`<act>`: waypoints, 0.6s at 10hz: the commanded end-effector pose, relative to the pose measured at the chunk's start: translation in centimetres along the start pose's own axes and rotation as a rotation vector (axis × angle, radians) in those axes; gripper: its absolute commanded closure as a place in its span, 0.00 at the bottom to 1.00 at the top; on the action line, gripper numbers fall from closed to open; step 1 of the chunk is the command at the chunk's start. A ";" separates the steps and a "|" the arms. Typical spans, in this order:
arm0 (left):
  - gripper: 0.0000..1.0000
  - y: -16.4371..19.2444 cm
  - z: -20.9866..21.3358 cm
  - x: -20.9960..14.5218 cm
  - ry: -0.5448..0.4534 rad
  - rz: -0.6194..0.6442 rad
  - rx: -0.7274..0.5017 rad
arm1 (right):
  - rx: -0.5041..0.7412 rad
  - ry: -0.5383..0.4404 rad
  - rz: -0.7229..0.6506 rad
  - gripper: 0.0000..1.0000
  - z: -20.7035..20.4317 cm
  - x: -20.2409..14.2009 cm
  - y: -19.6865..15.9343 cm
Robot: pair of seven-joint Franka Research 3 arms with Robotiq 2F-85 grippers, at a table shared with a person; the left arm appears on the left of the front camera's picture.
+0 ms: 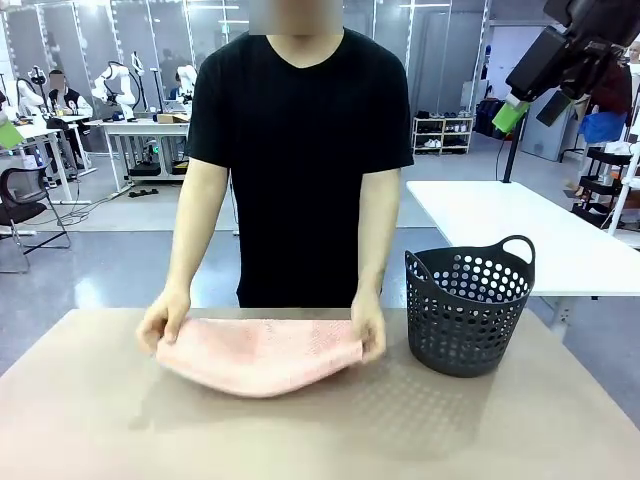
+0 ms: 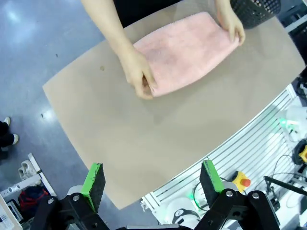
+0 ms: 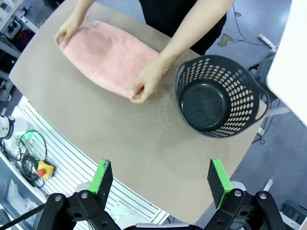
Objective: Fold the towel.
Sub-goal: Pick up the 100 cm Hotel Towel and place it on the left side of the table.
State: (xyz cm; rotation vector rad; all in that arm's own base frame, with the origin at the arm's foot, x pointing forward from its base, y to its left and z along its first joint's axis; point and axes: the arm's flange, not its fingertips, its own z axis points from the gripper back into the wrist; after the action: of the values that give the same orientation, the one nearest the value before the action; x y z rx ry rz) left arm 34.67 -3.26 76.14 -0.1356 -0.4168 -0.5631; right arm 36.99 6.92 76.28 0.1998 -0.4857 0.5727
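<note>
Two pincers hang above the near side of the tabletop (image 1: 300, 440), and both are empty. The left pincer (image 2: 151, 179) has its jaws spread wide, the green pads well apart with bare tabletop between them. The right pincer (image 3: 159, 177) is likewise fully spread and grips nothing. In the front view, a black pincer with a green pad (image 1: 510, 115) sits high at the upper right, well clear of the work surface.

The tan tabletop shows a dotted texture on its surface. The towel (image 1: 260, 355) lies past the middle of the tabletop, towards the person's side and to the robot's left of centre. It is salmon-pink and folded into a long, thick oblong with rounded ends. Its long side runs across the tabletop.

The person grips the towel at both short ends. One hand (image 1: 165, 320) closes on the end at the robot's left. The other hand (image 1: 368, 330) closes on the end nearer the basket (image 1: 460, 330).

The basket is dark, perforated and round, with two loop handles. It stands upright on the tabletop at the robot's right, near the towel but not touching it. The second hand lies between the towel end and the basket wall.

The person stands at the far edge in a black short-sleeved shirt.
</note>
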 end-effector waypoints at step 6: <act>0.00 0.1 0.2 0.1 0.001 -0.005 0.001 | -0.001 0.000 -0.003 0.00 0.1 0.1 -0.1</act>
State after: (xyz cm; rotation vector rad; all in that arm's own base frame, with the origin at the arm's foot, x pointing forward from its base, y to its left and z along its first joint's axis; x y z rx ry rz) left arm 34.67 -3.26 76.14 -0.1356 -0.4168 -0.5631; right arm 36.99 6.92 76.28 0.1998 -0.4858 0.5726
